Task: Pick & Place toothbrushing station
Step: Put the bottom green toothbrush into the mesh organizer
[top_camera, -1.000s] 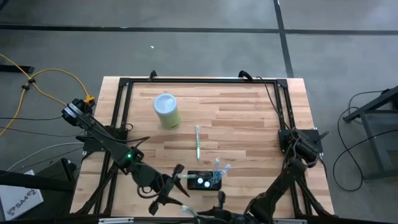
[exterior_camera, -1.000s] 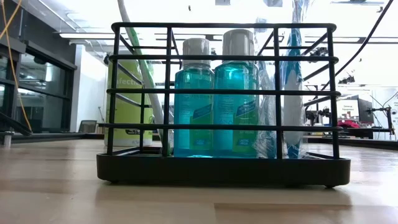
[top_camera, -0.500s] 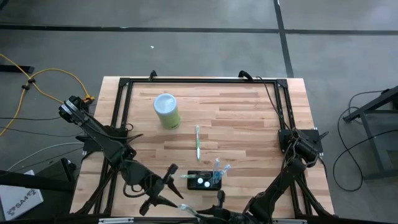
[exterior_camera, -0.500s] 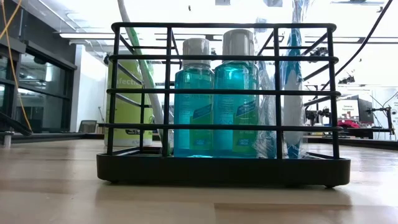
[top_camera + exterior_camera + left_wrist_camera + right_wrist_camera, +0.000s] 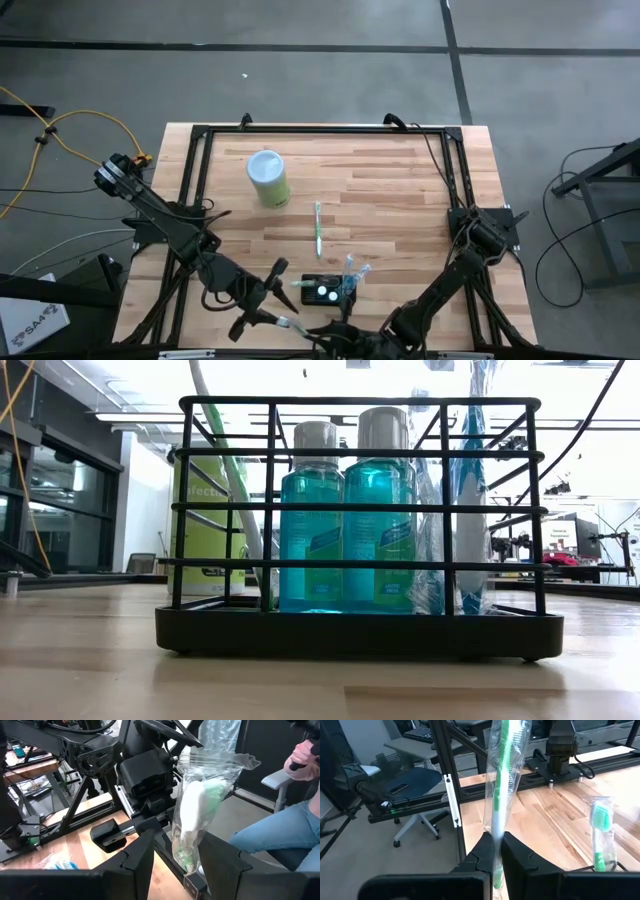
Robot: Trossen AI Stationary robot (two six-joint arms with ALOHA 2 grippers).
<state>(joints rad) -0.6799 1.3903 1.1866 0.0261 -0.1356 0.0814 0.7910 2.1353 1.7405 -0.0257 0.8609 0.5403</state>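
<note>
The left tool (image 5: 175, 842), open, is near the small black rectangular toothbrushing station (image 5: 325, 292) at the wooden table's (image 5: 400, 190) front edge. It is bracketing the bagged green toothbrush (image 5: 502, 770) that the right tool (image 5: 495, 842) is clamping, probably for a handover.

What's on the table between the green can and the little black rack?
A loose toothbrush lies on the wood between the green can and the black rack; the overhead view shows it.
</note>
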